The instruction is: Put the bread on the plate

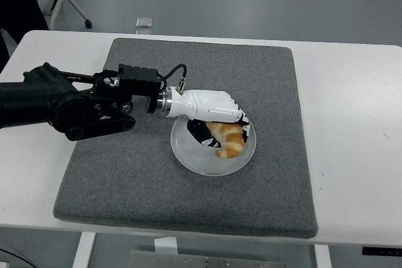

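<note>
A golden croissant-shaped bread [227, 140] lies on a round white plate [191, 154] in the middle of the grey mat. My left hand [221, 122], white with black joints, reaches in from the left over the plate's far side. Its fingers are curled around the upper part of the bread, which rests on the plate. The right arm is out of view.
The plate sits on a large grey felt mat [125, 180] covering most of the white table [352, 155]. A small clear object [144, 24] lies at the table's far edge. A chair base [69, 4] stands on the floor behind.
</note>
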Action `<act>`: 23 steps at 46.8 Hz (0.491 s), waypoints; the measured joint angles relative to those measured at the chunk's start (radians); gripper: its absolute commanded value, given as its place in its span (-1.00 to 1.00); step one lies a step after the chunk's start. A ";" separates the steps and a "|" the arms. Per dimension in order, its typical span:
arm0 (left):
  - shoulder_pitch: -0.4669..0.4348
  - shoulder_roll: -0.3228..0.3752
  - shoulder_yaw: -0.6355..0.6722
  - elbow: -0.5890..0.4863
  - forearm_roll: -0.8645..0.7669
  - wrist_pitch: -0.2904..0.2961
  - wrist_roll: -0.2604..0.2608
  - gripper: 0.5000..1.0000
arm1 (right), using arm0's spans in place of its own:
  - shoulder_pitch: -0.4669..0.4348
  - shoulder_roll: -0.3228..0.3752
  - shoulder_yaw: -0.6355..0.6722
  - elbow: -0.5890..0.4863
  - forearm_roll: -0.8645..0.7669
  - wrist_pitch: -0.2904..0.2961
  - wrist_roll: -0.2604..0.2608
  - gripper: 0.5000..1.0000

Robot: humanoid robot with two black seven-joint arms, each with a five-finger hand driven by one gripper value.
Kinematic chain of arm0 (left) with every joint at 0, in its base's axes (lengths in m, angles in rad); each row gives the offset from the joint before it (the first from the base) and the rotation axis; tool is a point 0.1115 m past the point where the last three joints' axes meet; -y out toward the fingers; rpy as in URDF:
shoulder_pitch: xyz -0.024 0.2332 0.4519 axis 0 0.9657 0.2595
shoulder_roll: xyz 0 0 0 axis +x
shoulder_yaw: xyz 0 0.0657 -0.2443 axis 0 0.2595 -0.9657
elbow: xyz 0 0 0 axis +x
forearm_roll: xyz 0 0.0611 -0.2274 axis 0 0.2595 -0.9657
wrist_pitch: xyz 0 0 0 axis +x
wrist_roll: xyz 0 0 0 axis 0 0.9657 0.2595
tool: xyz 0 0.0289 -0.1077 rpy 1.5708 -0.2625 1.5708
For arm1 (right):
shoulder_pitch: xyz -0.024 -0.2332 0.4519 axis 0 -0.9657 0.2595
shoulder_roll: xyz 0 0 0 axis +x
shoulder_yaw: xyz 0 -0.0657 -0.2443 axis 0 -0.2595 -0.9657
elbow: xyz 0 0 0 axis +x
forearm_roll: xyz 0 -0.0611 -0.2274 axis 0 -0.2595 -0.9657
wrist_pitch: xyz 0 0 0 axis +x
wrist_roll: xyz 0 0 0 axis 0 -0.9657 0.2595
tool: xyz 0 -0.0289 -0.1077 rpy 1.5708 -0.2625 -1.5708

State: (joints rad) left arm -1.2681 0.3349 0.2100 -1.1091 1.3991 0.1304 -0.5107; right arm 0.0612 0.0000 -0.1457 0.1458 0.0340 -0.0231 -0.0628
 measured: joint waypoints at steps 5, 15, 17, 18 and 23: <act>0.008 -0.001 0.000 0.008 0.000 0.000 0.000 -1.00 | 0.000 0.000 0.000 0.000 0.000 0.000 0.000 0.72; 0.015 -0.001 0.000 0.008 0.026 0.000 0.000 -1.00 | 0.000 0.000 0.000 0.000 0.000 0.000 0.000 0.72; 0.015 -0.001 0.001 0.008 0.028 0.000 0.000 -1.00 | 0.000 0.000 0.000 0.000 0.000 0.000 0.000 0.72; 0.016 -0.001 0.001 0.008 0.028 0.000 0.000 -1.00 | 0.000 0.000 0.000 0.000 0.000 0.000 0.000 0.72; 0.022 -0.001 0.009 0.008 0.030 -0.001 0.000 -1.00 | 0.000 0.000 0.000 0.000 0.000 0.000 0.000 0.72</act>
State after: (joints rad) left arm -1.2460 0.3344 0.2188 -1.1015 1.4288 0.1292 -0.5108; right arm 0.0611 0.0000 -0.1457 0.1455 0.0340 -0.0236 -0.0629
